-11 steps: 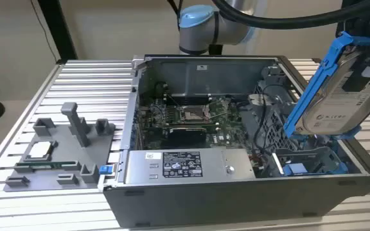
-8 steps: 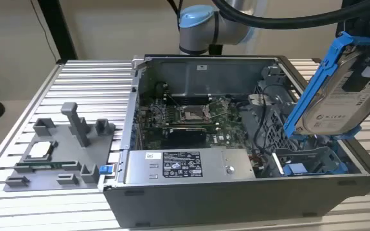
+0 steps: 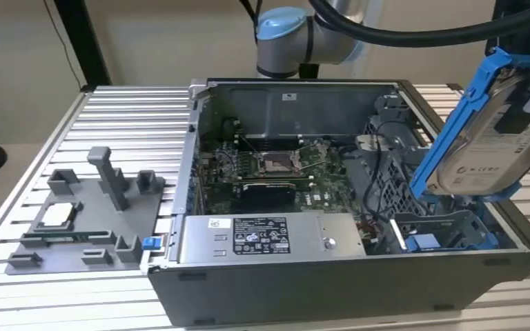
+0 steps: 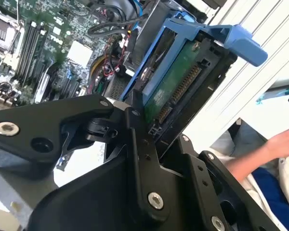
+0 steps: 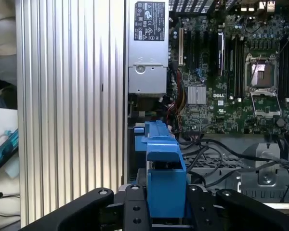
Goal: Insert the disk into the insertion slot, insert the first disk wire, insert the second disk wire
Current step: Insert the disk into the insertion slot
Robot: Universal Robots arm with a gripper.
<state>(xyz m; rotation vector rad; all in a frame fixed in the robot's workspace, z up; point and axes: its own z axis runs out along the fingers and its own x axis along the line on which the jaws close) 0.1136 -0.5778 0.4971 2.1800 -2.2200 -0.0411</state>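
While aloft, claw (image 5: 164, 204) around tilted disk (image 3: 491, 141)

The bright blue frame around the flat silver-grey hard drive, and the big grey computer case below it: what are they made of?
The bright blue frame looks like moulded plastic: even colour, soft sheen, rounded tab. The big grey computer case seems painted or bare sheet metal, matt, with thin folded edges.

The power supply (image 3: 339, 243) carries a black-and-white label (image 3: 259, 236) with rows of fine print and marks, too small to make out. The disk (image 3: 499, 103) bears a white sticker (image 3: 488, 165) with dark lettering, likewise unreadable. A short white word sits on the motherboard (image 5: 216, 110).
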